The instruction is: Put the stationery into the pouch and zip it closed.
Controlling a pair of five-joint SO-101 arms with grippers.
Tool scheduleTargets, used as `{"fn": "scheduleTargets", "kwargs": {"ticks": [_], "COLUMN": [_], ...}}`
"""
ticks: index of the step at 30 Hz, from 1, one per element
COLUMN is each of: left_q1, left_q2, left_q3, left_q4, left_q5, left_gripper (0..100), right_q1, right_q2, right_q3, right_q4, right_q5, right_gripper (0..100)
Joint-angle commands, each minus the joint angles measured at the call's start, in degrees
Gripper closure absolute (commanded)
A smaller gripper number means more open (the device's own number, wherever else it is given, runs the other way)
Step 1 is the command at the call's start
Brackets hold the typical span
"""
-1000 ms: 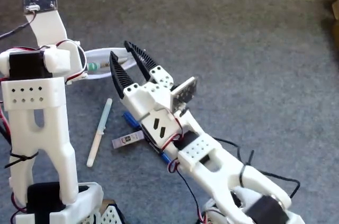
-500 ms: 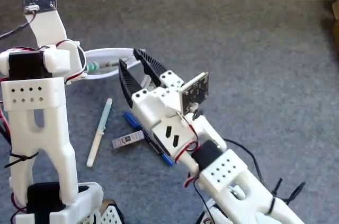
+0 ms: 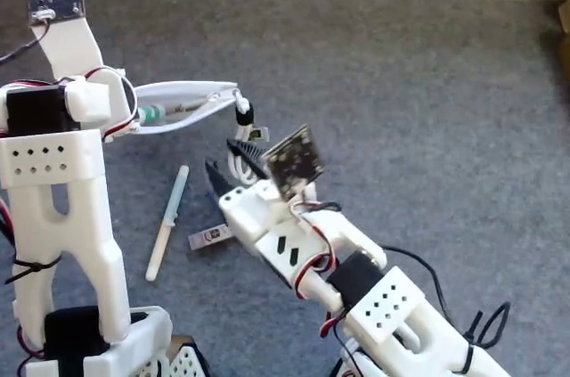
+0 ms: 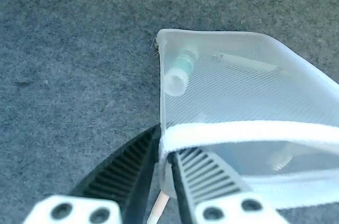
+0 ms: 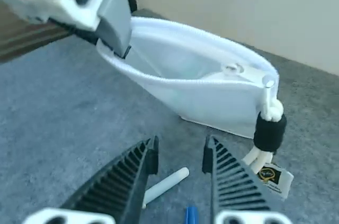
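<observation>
Grey carpet (image 3: 427, 83); pouch (image 5: 212, 94) stretches crosswise, left hand (image 4: 164, 147) pinching it; right hand (image 5: 181, 147) spread.

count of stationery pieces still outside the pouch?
3. A pale pen on the carpet, a small labelled piece beside it, and a blue pen tip by the right end effector. The arm may hide more.
</observation>
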Motion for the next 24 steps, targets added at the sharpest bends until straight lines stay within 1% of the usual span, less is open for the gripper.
{"fn": "scheduleTargets", "kwargs": {"ticks": [1, 5, 8, 12, 16, 19, 24], "left_q1": [-4.7, -7.1, -7.5, -7.5, -7.5, -7.6, -8.5], "left_q2": [-0.8, -0.9, -0.9, -0.9, -0.9, -0.9, -0.8], "left_q3": [-1.7, -1.7, -1.7, -1.4, -1.4, -1.4, -1.3], "left_q4": [-0.4, -0.4, -0.4, -0.4, -0.4, -0.4, -0.4], "left_q5": [0.8, 0.8, 0.8, 0.8, 0.8, 0.8, 0.8], "left_gripper": [99, 99, 99, 99, 99, 99, 99], "right_q1": [-2.9, -5.5, -5.8, -5.8, -5.8, -5.8, -5.8], "right_q2": [-1.7, -1.6, -0.3, 7.2, 15.8, 21.3, 27.6], "right_q3": [-2.1, -2.1, -2.1, -2.4, -6.2, -9.6, -17.7], "right_q4": [1.7, 3.6, 3.6, 3.6, 4.1, 8.5, 19.3], "right_q5": [3.2, 3.7, 4.7, 4.7, 4.7, 4.7, 4.7], "right_gripper": [86.2, 86.2, 86.2, 86.2, 86.2, 86.2, 86.0]}}
